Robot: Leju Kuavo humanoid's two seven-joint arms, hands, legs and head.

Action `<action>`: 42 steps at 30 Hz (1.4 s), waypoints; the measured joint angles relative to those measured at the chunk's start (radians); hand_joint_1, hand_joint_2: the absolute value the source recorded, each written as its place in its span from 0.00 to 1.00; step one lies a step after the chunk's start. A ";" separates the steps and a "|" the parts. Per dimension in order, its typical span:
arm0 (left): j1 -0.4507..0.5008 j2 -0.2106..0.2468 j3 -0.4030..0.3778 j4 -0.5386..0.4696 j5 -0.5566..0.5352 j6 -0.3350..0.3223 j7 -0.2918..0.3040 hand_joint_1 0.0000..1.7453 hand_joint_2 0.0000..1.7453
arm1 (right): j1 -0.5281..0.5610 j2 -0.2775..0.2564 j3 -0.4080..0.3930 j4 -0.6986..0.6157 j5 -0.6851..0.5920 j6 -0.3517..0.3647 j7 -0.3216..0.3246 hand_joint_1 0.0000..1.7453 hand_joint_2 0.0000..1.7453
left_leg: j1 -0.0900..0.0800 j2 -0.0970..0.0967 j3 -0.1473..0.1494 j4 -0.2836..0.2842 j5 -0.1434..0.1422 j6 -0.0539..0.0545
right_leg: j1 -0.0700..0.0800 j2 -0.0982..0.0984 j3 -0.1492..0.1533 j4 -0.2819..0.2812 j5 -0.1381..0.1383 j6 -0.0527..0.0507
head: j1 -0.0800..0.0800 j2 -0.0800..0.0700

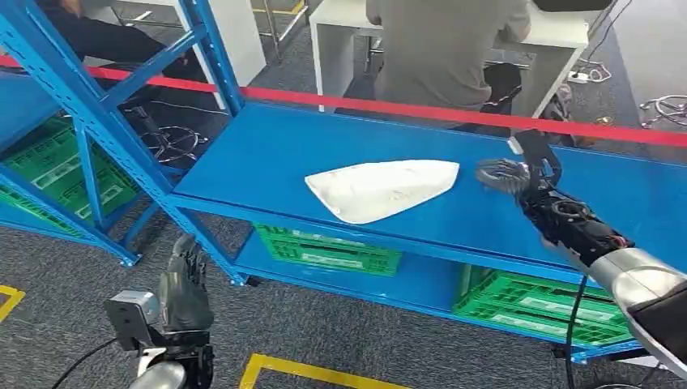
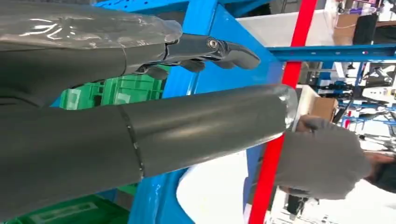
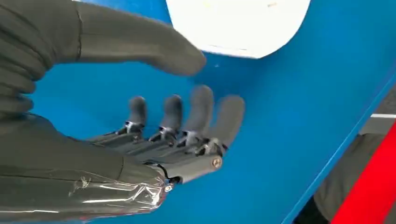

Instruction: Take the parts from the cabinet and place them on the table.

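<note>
White part (image 1: 381,189) lies flat on blue shelf (image 1: 267,154). Right hand (image 1: 518,174) just beside part's right end, apart from it, fingers spread, holding nothing. Left hand (image 1: 185,284) hangs low before shelf, fingers extended, empty.

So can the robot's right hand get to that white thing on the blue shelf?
Probably yes. The right hand is open above the blue shelf, just beside the white part, and nothing lies between them.
</note>
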 joint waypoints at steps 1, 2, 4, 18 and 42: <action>-0.001 0.000 0.000 0.000 0.000 -0.003 0.000 0.00 0.00 | 0.003 0.000 -0.001 0.000 -0.002 -0.003 -0.001 0.00 1.00 | 0.000 0.000 0.000 0.000 0.000 0.000 | 0.000 0.000 0.000 0.000 0.000 0.000 | 0.000 0.000; -0.002 0.000 -0.001 0.000 0.001 -0.003 0.000 0.00 0.00 | 0.005 0.000 -0.001 0.000 -0.003 -0.006 -0.001 0.00 1.00 | 0.000 0.000 0.000 0.000 0.000 0.000 | 0.000 0.000 0.000 0.000 0.000 0.000 | 0.000 0.000; -0.005 0.000 -0.003 0.001 0.001 -0.005 0.000 0.00 0.00 | 0.010 0.000 -0.004 0.000 -0.003 -0.009 -0.003 0.00 1.00 | 0.000 0.000 0.000 0.000 0.000 0.000 | 0.000 0.000 0.000 0.000 0.000 0.000 | 0.000 0.000; -0.016 -0.021 -0.011 0.042 0.028 -0.041 -0.042 0.00 0.00 | 0.010 0.000 -0.009 0.000 0.004 -0.005 -0.021 0.00 1.00 | 0.000 0.000 0.000 0.000 0.000 0.000 | 0.000 0.000 0.000 0.000 0.000 0.000 | 0.000 0.000; -0.008 -0.049 -0.011 0.077 0.046 -0.015 -0.094 0.00 0.00 | -0.035 0.031 0.020 -0.010 0.037 0.055 -0.008 0.00 1.00 | 0.000 -0.001 -0.001 0.000 0.000 0.000 | 0.000 -0.001 0.000 0.000 0.000 0.000 | 0.000 0.000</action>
